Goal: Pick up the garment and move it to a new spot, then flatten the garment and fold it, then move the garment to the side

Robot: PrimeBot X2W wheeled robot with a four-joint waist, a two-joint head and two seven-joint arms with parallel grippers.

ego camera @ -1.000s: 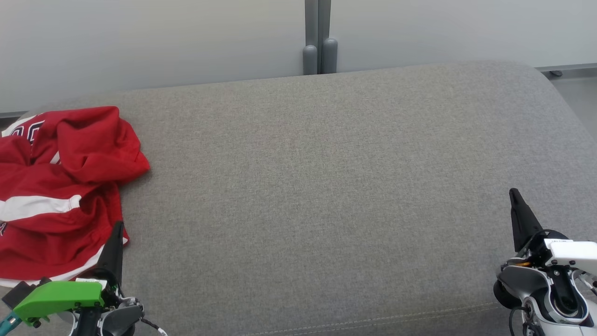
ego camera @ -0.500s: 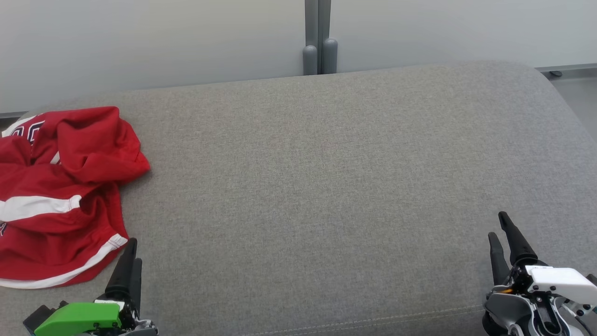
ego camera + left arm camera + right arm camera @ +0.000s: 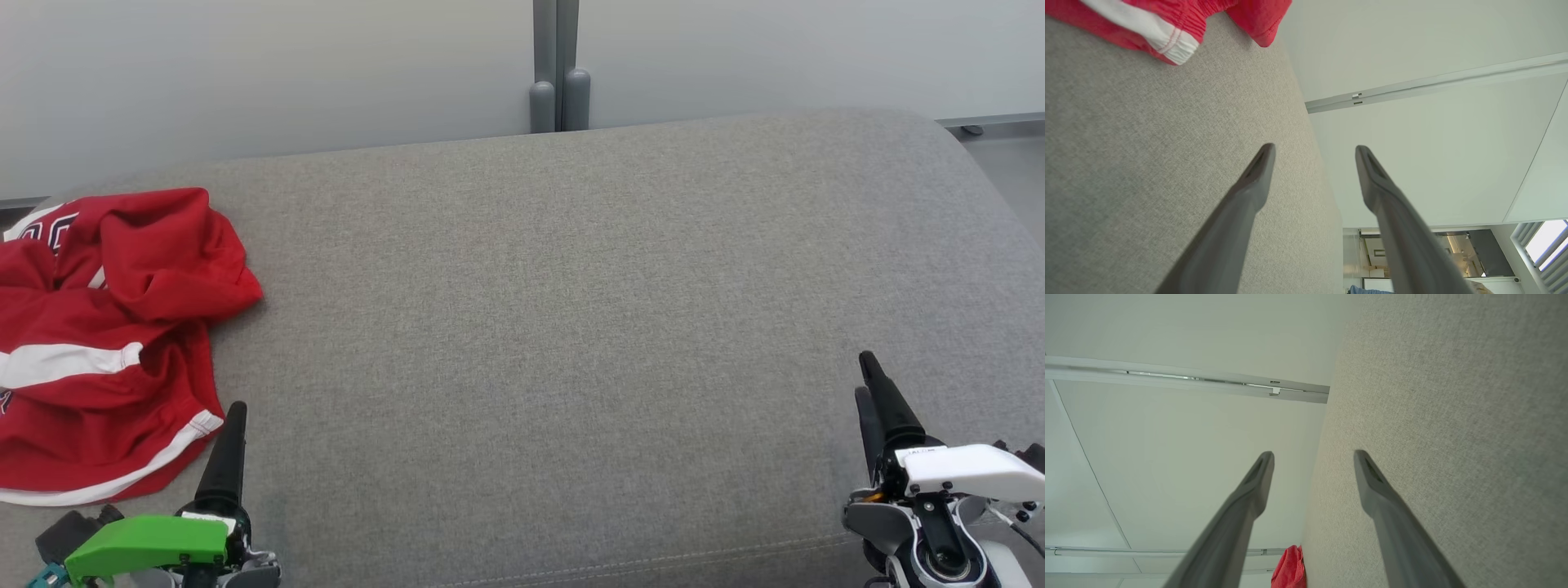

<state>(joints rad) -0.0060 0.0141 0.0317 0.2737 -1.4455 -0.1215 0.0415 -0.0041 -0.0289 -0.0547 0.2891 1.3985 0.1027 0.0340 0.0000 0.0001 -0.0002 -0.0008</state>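
Jaws of left gripper (image 3: pixel 1314 147) and right gripper (image 3: pixel 1313 453) gape released; garment (image 3: pixel 106 327) lies crumpled on cushion (image 3: pixel 571 286).

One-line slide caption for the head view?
Crumpled red garment lies at left on the grey cushion; left gripper and right gripper, both open and empty, hover near its front edge.

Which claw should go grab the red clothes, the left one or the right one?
Left. The left claw sits open right beside the red garment's white-trimmed edge, not touching it. The right claw, also open, is far across the grey cushion on the other side.
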